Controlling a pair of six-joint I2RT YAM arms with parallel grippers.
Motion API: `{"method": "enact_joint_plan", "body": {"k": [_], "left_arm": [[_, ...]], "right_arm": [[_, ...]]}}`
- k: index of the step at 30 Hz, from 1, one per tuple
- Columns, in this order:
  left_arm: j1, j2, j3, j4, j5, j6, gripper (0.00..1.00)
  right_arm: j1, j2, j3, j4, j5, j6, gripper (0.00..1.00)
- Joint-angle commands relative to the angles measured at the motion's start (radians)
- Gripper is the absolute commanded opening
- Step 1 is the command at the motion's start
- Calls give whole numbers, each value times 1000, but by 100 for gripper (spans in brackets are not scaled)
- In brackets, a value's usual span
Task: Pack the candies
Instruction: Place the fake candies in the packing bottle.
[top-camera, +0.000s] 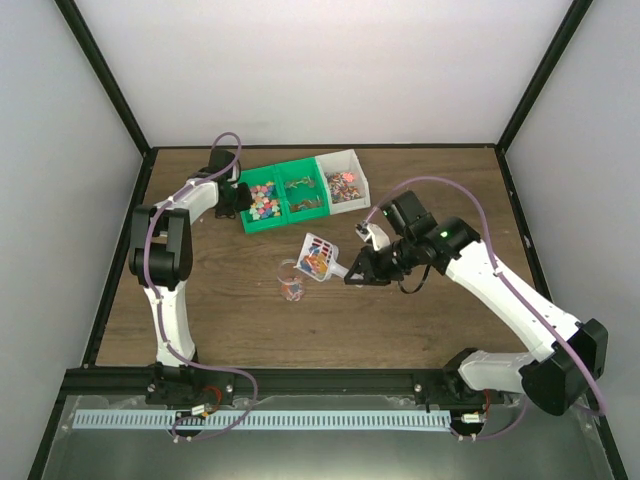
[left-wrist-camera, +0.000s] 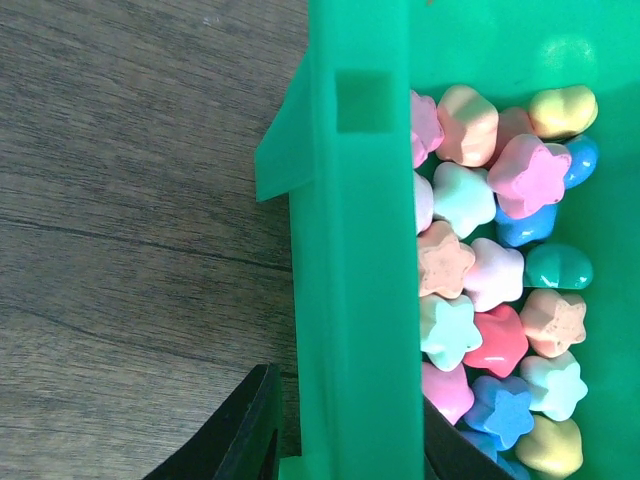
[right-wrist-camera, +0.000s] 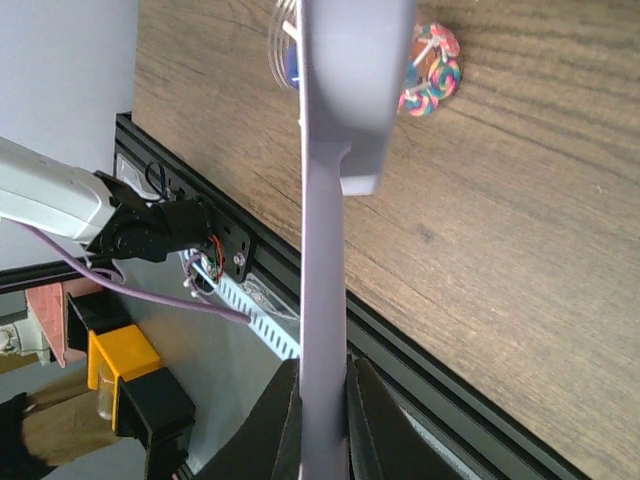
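left end effector (left-wrist-camera: 345, 440) straddles green plastic bin (left-wrist-camera: 360, 250) wall beside pastel star candies (left-wrist-camera: 490, 300), fingers mostly cropped. right end effector (right-wrist-camera: 323, 420) clamps white plastic scoop (right-wrist-camera: 345, 80) by its handle; bowl cut off.

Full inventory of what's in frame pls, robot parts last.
green bin: one, green, far side of table
candies: many, mixed colours, green bin's left compartment; some in the scoop
brown pieces: several, brownish, green bin's right compartment
white bin: one, white, right of green bin
scoop: one, white, mid-table
clear container: one, transparent, on table by scoop
table: one, brown wood
left gripper: one, black, part open around green bin's wall
right gripper: one, black, shut on scoop's handle
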Motion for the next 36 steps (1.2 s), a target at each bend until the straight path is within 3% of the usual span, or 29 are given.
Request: {"method": "enact_joint_plan", "body": {"k": [1,36], "left_arm": [[6,15,-11,12,7,-2,26],[16,17,-19,18,24,-5,26]], "right_arm": [[9,23,102,-51,40,-47,1],[68,108,211,-191,121,-90,1]]}}
